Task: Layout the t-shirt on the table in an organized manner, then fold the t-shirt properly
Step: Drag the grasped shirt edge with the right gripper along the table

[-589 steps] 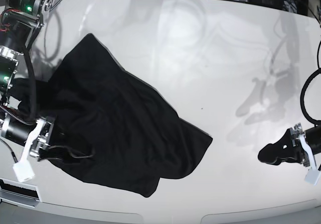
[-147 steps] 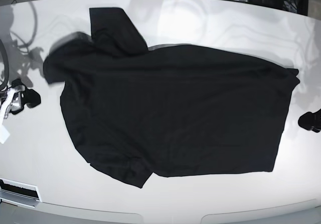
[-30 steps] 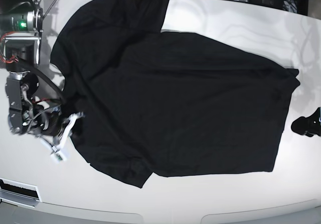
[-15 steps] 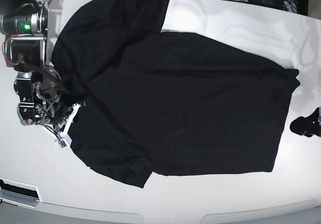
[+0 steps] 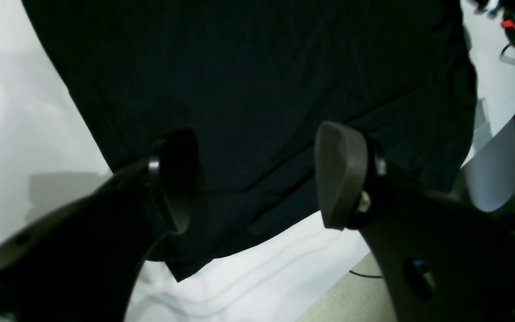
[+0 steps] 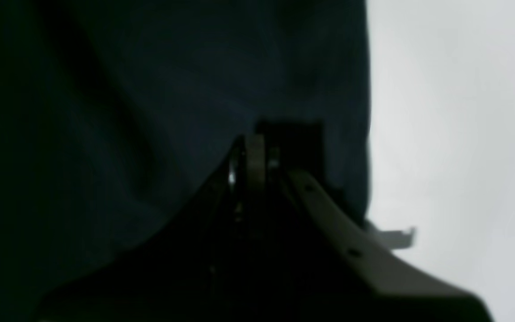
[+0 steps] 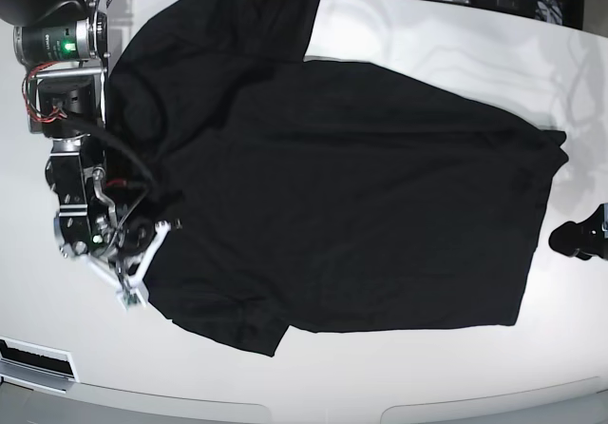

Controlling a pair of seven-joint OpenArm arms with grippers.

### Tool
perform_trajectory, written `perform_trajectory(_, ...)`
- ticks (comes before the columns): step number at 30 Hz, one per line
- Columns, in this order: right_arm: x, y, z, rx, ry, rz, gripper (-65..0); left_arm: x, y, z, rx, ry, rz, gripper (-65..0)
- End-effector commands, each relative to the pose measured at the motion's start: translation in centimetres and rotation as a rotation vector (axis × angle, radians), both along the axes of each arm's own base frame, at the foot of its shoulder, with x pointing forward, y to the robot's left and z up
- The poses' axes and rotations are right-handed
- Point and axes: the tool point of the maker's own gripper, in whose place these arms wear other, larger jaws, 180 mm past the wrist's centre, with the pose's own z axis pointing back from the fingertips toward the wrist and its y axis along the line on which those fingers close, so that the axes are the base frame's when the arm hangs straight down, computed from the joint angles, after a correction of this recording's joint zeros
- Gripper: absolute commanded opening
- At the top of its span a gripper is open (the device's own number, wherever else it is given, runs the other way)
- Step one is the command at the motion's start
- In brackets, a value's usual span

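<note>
While the plain black short-sleeved fabric t-shirt (image 7: 351, 196) lies spread across most of the glossy white table (image 7: 456, 44), its collar end is not flat: that part is drawn toward the table's far edge, with one sleeve reaching the cables there. The other sleeve lies bunched at the shirt's near corner, close to the table's front edge.

The right gripper (image 7: 152, 243) sits at the shirt's collar-side edge. In its wrist view the jaws look pressed together over dark cloth, so it is probably pinching the edge, though the blur leaves that short of certain.

The left gripper (image 5: 257, 179) hovers beyond the shirt's hem end; its two pads stand well apart, nothing between them, with the hem and a folded corner of cloth lying beneath.

Judging by its drape, the cloth is light, limp and prone to slide on the smooth tabletop. A single pinch will drag the rest and raise wrinkles, and a shallow grip on one layer may slip out. Seams and hems are the firmer places to hold: a shoulder seam or the sleeve hem on the collar side, and a hem corner at the opposite end, so the two arms could tension the shirt between them before any fold. The layout stage seems well advanced but unfinished.
</note>
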Motion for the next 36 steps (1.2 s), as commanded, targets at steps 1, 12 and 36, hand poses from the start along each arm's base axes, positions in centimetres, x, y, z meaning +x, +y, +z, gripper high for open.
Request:
perform_trajectory(1, 2.1, -0.4, 3.0, -0.008, -0.080, -0.002, -65.0, 0.9, 0.7, 2.2, -0.005, -0.061, 0.014, -23.2)
perform_trajectory(12, -2.7, 7.7, 3.3, 0.295, 0.052, 0.356, -65.0, 0.9, 0.7, 2.3, -0.005, -0.062, 0.014, -23.2)
perform_trajectory(36, -0.9, 1.6, 0.6, 0.002, -0.024, 0.018, -65.0, 1.0, 0.7, 2.4, -0.008, -0.069, 0.017, -23.2)
